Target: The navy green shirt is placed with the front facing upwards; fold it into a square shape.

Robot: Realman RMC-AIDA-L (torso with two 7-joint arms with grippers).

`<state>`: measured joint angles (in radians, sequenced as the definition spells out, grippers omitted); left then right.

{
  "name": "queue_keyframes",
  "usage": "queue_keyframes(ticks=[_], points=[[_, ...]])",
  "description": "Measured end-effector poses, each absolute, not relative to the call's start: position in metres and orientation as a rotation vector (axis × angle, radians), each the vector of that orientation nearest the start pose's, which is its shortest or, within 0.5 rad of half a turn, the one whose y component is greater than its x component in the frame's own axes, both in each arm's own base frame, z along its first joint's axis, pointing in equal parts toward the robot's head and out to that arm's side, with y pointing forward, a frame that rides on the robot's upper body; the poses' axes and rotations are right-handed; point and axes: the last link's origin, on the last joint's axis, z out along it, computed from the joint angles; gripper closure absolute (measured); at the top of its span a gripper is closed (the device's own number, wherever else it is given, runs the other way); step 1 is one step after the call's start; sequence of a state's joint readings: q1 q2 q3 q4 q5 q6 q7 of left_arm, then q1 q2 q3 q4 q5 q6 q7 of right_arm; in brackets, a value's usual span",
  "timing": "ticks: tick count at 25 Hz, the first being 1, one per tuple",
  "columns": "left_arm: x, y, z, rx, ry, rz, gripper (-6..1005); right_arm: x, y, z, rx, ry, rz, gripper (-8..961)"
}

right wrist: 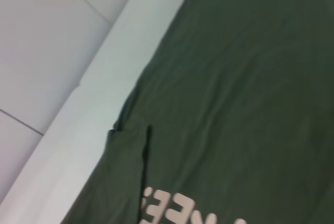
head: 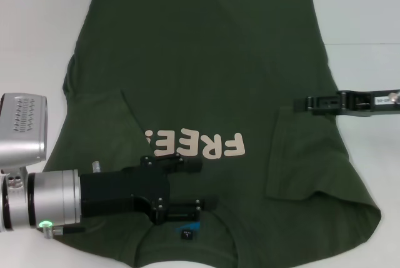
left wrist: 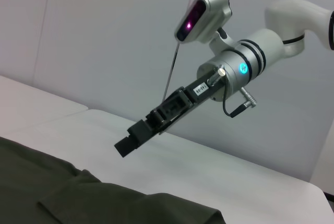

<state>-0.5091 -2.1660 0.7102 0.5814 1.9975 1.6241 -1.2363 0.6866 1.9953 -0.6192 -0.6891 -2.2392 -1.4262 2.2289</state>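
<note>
Head view: navy green shirt, front up, both sleeves folded inward, spread on the white table.

Item: shirt, long axis running from the collar at my near edge to the hem at the far edge; cream lettering reads upside down to me. Left gripper: hovering over the collar and chest, just nearer me than the lettering, jaws apart, holding nothing. Right gripper: low at the shirt's right edge, just past the folded right sleeve; I cannot tell whether it is open or clenched. My left claw is nearer the collar, but I judge the coming fold would start with my right one, at the shirt's right side. Containers: none seen.
</note>
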Motion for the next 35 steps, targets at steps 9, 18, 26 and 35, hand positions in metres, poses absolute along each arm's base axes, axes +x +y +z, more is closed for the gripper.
queue_keyframes(ticks=[9,18,26,35], points=[[-0.243,0.296,-0.048,-2.838,-0.545,-0.867,198,0.283,0.376,0.055,-2.308,1.623,0.477,85],[-0.243,0.296,-0.049,-2.836,-0.55,-0.87,199,0.305,0.361,0.061,-2.25,1.716,0.399,13],[-0.243,0.296,-0.049,-2.833,-0.551,-0.871,199,0.313,0.35,0.06,-2.243,1.758,0.381,14],[-0.244,0.297,-0.049,-2.828,-0.549,-0.863,198,0.319,0.342,0.055,-2.244,1.797,0.322,14]])
